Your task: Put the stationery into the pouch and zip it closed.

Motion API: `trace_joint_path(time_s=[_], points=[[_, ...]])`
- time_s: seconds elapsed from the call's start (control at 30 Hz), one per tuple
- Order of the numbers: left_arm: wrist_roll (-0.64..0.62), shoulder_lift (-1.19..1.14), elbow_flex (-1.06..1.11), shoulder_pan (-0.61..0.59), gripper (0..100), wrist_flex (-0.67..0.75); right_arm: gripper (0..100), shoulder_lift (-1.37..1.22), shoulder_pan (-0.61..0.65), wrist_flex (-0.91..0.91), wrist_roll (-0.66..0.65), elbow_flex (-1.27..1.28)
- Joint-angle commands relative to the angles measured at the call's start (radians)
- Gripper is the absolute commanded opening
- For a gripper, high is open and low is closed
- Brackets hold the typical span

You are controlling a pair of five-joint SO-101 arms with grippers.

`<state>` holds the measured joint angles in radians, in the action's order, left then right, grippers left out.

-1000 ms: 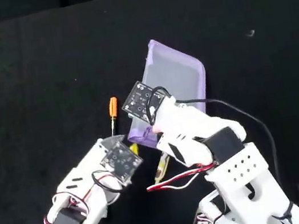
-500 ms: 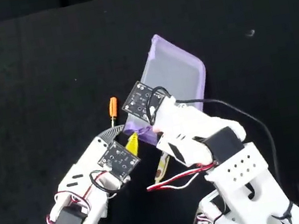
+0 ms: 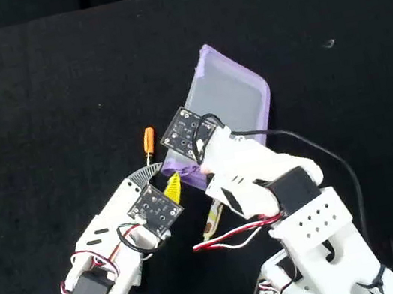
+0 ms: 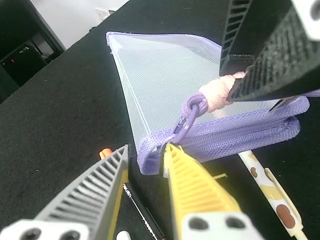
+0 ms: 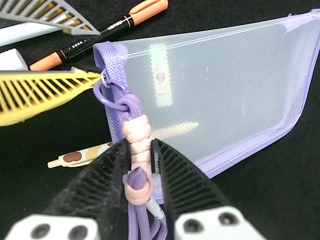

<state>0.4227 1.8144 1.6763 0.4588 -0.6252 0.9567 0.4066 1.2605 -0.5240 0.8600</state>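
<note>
Pinching the pink-wrapped zip pull (image 5: 134,117) of the translucent purple mesh pouch (image 5: 210,90) in my right gripper (image 5: 139,143), left gripper (image 4: 146,150) spread astride its corner, I judge the orange-capped marker (image 5: 115,22) unpacked.

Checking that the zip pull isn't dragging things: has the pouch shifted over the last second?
Yes, slightly. The far corner of the pouch has shifted away from the arms, judged against the orange pen, which stayed put.

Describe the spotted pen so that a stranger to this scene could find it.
Find the purple mesh pouch on the black table. Just off its zipper edge lies a pen. Unlike the black marker with orange ends nearby, it is cream with brown spots.
</note>
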Motion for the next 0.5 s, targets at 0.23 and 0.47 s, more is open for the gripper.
trace_joint_path(time_s=[0.23, 0.47], points=[[0.011, 0.009, 0.022, -0.002, 12, -0.054, 1.1, -0.005, 0.071, 0.017, -0.002, -0.088], [0.011, 0.009, 0.022, -0.001, 12, -0.055, 1.1, -0.005, 0.072, 0.020, 0.000, -0.117]])
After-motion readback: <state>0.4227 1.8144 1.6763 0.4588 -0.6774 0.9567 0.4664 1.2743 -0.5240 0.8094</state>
